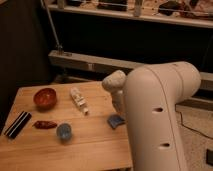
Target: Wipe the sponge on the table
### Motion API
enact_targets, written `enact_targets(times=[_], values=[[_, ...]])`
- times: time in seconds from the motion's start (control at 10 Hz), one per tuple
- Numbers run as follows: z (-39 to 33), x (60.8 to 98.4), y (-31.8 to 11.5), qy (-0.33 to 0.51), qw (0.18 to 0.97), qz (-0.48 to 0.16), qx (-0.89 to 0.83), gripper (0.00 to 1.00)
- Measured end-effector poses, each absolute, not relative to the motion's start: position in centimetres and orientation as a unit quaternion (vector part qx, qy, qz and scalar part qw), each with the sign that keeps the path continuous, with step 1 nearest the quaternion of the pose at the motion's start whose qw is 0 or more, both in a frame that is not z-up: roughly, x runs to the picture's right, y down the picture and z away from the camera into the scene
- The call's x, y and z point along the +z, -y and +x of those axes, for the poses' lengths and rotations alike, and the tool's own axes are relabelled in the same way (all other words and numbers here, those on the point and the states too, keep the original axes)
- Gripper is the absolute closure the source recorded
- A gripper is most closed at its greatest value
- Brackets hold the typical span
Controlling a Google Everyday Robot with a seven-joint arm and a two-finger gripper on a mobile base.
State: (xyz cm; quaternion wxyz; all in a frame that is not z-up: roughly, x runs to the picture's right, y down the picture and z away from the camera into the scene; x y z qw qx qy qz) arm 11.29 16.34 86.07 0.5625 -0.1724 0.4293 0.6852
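**A:** What sits nearest?

**B:** The arm's bulky white link (pixel 155 125), hiding the right edge of the surface (pixel 90 150). Just left of it the sponge (pixel 115 120) lies flat on the planks.

**A:** And the pincer?

**B:** The pincer (pixel 119 111) hangs directly over the sponge. Whether it's clamped on it or apart, I cannot tell. The arm also hides the sponge's long axis.

**A:** Obstacles?

**B:** The blue cup (pixel 64 131) is well to the left, and the lying bottle (pixel 79 100) is beyond and to the left. The red bowl (pixel 45 97) is farthest. I'd judge a leftward stroke meets those first.
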Motion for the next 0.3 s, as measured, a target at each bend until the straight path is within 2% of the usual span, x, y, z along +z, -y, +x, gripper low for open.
enact_targets(times=[0.3], values=[[9.1,87.5,-15.8,-0.407,0.570,-0.188,0.688,0.92]])
